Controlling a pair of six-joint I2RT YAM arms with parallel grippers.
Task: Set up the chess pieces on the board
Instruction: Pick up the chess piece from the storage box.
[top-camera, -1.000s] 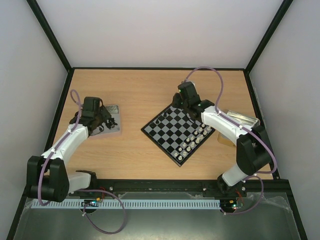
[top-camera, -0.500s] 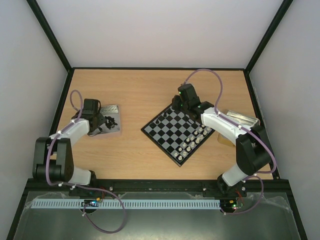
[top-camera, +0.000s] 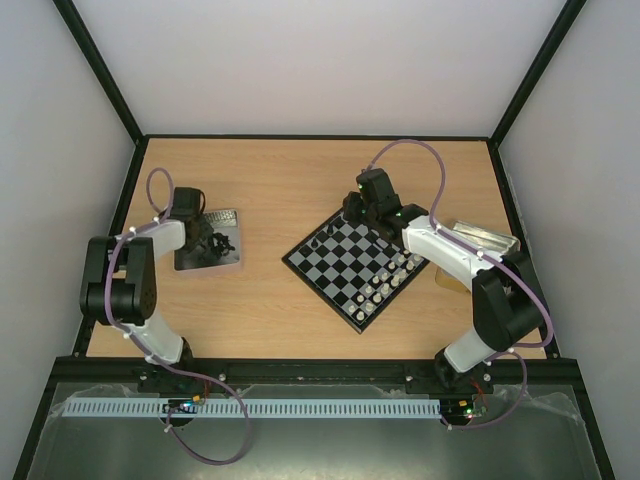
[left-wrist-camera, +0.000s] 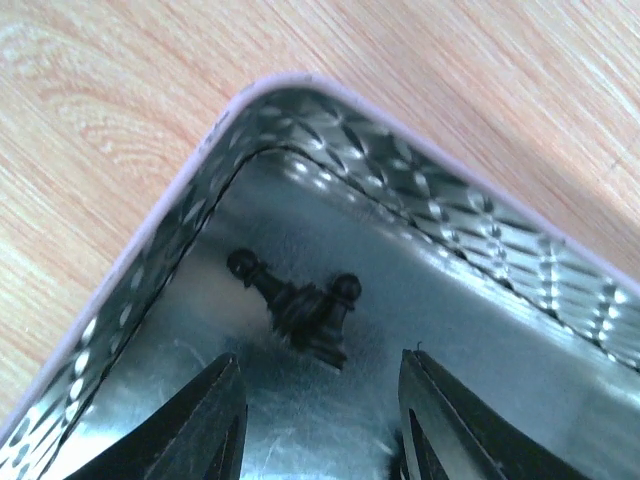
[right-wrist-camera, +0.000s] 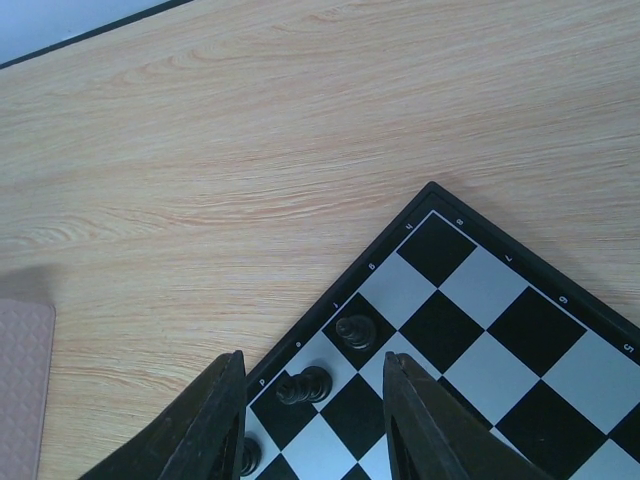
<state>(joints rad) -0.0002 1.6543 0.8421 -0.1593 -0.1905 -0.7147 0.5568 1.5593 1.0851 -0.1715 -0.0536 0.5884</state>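
shiny metal tray (left-wrist-camera: 330, 150) at the left of the wooden table (right-wrist-camera: 250, 150) holds several black chess pieces (left-wrist-camera: 300, 305). two lie on their sides in its corner, bases touching and heads pointing outward. their joint long axis runs crosswise, roughly along the line from one fingertip to the other. they lie just beyond the tips of the left claw (left-wrist-camera: 320, 358), centred on its gap; its fingers stand apart and clamp nothing. as i judge it, a short reach forward and down would bring the pair inside, but closing would squeeze them end to end. the metal looks slick and the tray wall is near, so room is tight. the right claw (right-wrist-camera: 312, 358) hangs over the far corner of the board (right-wrist-camera: 500, 235), well apart from the tray, with its fingers apart and nothing in them.
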